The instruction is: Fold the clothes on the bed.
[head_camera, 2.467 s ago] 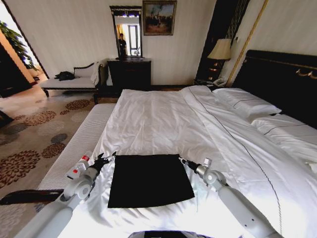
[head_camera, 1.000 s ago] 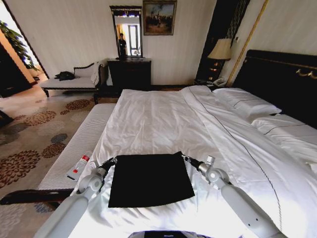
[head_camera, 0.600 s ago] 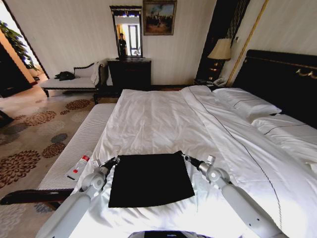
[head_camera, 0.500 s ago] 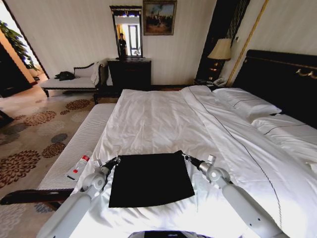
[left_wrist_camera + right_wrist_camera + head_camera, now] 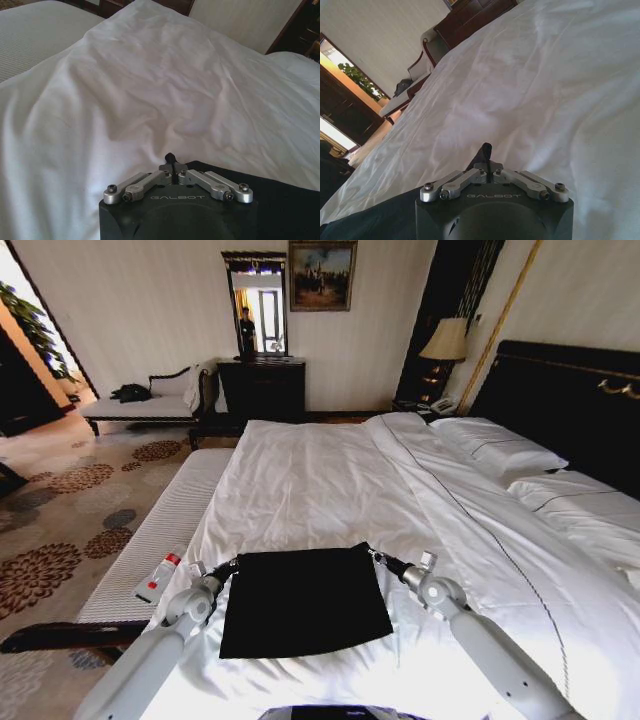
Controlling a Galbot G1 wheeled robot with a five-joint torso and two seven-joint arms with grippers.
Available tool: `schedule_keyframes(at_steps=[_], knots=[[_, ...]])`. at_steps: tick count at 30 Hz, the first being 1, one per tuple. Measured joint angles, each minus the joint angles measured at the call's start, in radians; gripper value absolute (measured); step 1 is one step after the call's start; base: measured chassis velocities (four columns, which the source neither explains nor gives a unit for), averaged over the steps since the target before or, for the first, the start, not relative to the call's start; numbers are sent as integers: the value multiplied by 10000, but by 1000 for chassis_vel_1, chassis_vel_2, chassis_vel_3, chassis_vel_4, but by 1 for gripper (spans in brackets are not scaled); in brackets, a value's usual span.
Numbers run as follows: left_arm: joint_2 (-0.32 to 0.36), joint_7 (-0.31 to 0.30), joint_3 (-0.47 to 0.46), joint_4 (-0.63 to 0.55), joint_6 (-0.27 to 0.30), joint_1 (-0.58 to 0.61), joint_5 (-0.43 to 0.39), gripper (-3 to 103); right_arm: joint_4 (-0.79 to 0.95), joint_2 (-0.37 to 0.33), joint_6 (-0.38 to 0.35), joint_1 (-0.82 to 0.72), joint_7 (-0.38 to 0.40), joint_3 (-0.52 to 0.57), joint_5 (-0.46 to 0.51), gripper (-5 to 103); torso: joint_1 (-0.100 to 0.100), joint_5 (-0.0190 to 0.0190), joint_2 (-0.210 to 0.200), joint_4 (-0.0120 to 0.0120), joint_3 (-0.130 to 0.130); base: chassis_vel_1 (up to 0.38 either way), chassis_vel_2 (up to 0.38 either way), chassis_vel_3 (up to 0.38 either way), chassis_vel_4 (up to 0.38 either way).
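both our grippers pinch the far corners of the black t-shirt on the bed.

our left arm reaches forward from the lower left, its left gripper [image 5: 232,563] clenched on the shirt's far left corner; in the left wrist view the left gripper's fingertips meet on a small peak of dark cloth. our right arm stretches in from the lower right, and the right gripper [image 5: 373,556] is likewise closed on the far right corner, a fold of fabric standing up between its tips in the right wrist view. the black t-shirt [image 5: 303,602] lies as a flat dark rectangle, already folded smaller, on the near part of the bed [image 5: 330,480], between our two arms, its far edge slightly lifted at both pinched corners.
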Motion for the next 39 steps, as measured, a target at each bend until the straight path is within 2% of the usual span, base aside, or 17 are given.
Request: schedule_keyframes(at_steps=[10, 17, 27, 30, 32, 35, 37, 39], knots=[[190, -6, -215, -517, -86, 132, -18, 0, 477, -6, -3, -210, 208, 296, 32, 1, 0, 0, 0, -1, 0, 0, 0, 0, 0], [676, -22, -740, -1945, -278, 333, -384, 0, 2034, -366, -20, -367, 822, 917, 661, 1, 0, -2, 0, 0, -1, 0, 0, 0, 0], [1416, -176, -1450, -3482, -502, 317, -909, 0, 3622, -704, 14, -978, 1333, 1906, 823, 1, -1, 0, 0, -2, -1, 0, 0, 0, 0], [1785, -134, -1957, -4071, -638, 319, -1248, 0, 4481, -793, 42, -1338, 1673, 2446, 930, 1, 0, 1, 0, -1, -1, 0, 0, 0, 0], [1836, -134, -2071, -4184, -648, 330, -1342, 0, 4648, -813, 42, -1388, 1775, 2541, 993, 1, 0, 0, 0, -1, -1, 0, 0, 0, 0], [2021, -210, -2768, -4786, -731, 413, -2023, 0, 5768, -983, 41, -1694, 2259, 3112, 1334, 1, 0, -1, 0, 1, -1, 0, 0, 0, 0], [2034, -232, -2846, -4854, -739, 427, -2100, 0, 5869, -1000, 37, -1721, 2305, 3164, 1359, 1, 0, -1, 0, 0, -1, 0, 0, 0, 0], [2110, -345, -3426, -5302, -768, 593, -2513, 0, 6718, -1134, -51, -1913, 2695, 3612, 1606, 1, 0, -1, -1, -1, -1, 0, 0, 0, 0]])
